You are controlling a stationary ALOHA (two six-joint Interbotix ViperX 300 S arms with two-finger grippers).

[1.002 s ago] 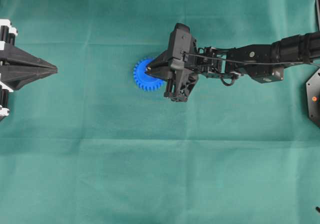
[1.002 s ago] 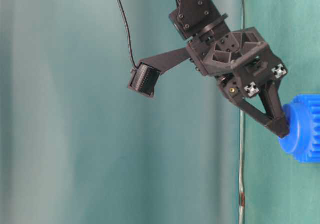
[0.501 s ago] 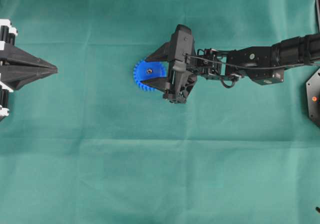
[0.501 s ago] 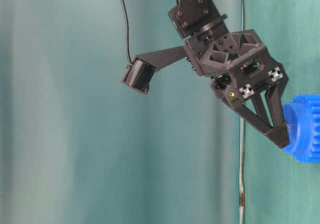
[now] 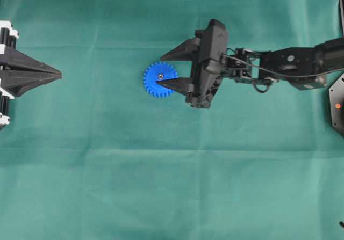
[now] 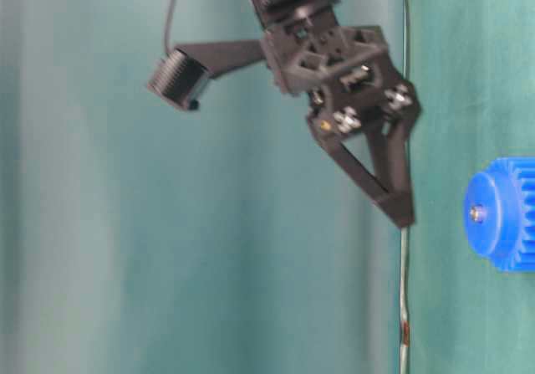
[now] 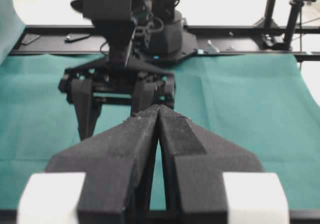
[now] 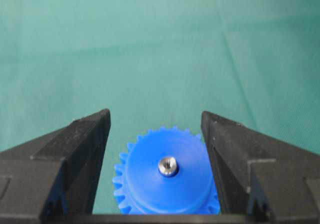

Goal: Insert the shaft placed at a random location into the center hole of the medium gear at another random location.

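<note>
The blue medium gear (image 5: 160, 79) lies flat on the green cloth, left of the middle. The silver shaft (image 5: 160, 76) stands in its center hole; only its round end shows in the right wrist view (image 8: 168, 166) and the table-level view (image 6: 477, 213). My right gripper (image 5: 169, 68) is open and empty, raised above and just right of the gear (image 8: 165, 176), its fingers (image 8: 80, 149) apart. It hangs clear of the gear (image 6: 504, 213) in the table-level view (image 6: 399, 209). My left gripper (image 5: 54, 74) is shut and empty at the far left edge (image 7: 159, 109).
The green cloth (image 5: 161, 186) covers the whole table. The right arm (image 5: 279, 67) stretches in from the right edge. A black base with a red light (image 5: 337, 106) sits at the right edge. A dark rail (image 7: 240, 31) runs behind the table.
My right gripper has opened, let go of the shaft, and moved up. The shaft stays in the gear's hole. The left gripper has not moved.
</note>
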